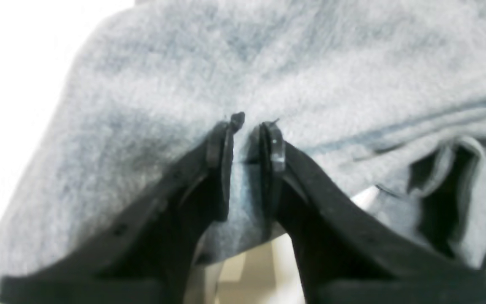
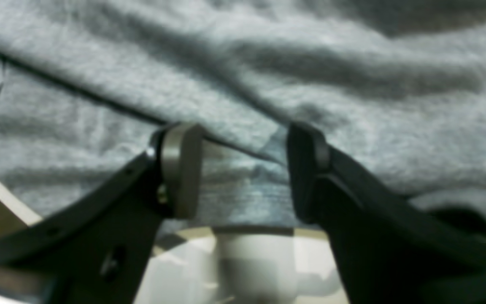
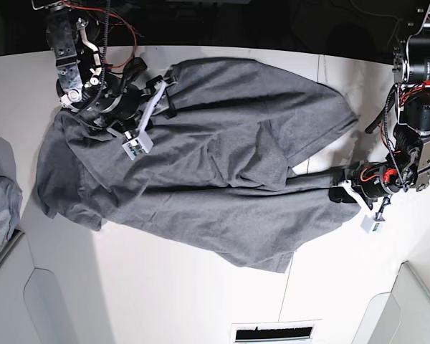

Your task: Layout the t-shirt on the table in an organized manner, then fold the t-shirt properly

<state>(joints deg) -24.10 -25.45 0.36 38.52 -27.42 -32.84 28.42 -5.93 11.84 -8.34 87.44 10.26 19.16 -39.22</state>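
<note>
Crowding the table [image 3: 165,287]: rumpled t-shirt [image 3: 201,172] (left pincer [image 1: 249,126] part open over it, right pincer [image 2: 243,169] wide), bins [image 3: 29,301] alongside.

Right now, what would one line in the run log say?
stage: laying out | t-shirt: spread but rumpled on table | left gripper: part open at t-shirt edge | right gripper: jaws apart around a fold

Both wrist views are soft and out of focus. In the left wrist view the table [image 1: 11,84] blows out to pure white at the left edge. The right wrist view is dimmer, with broad shadow bands across the t-shirt [image 2: 268,63]. The base view is sharp and evenly lit from above; its top edge falls into darkness.
</note>
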